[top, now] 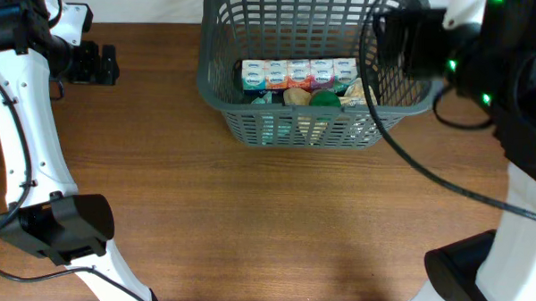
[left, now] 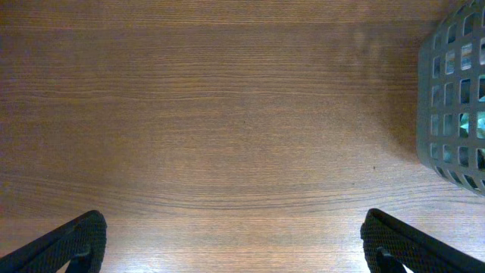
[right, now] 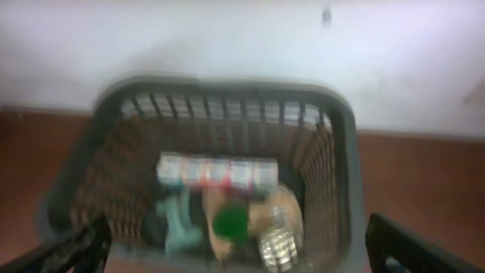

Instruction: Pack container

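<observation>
Both left fingers [left: 72,244] and right fingers [right: 413,249] gape wide, empty, near the lattice-walled grey plastic container [top: 296,126].

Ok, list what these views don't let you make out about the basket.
- Right wrist view: motion blur smears the container; the print on the row of small cartons is unreadable.
- Overhead: the right arm covers the container's right corner; the items beside the cartons are too small to name.
- Left wrist view: the right edge cuts off all but one container corner.
</observation>
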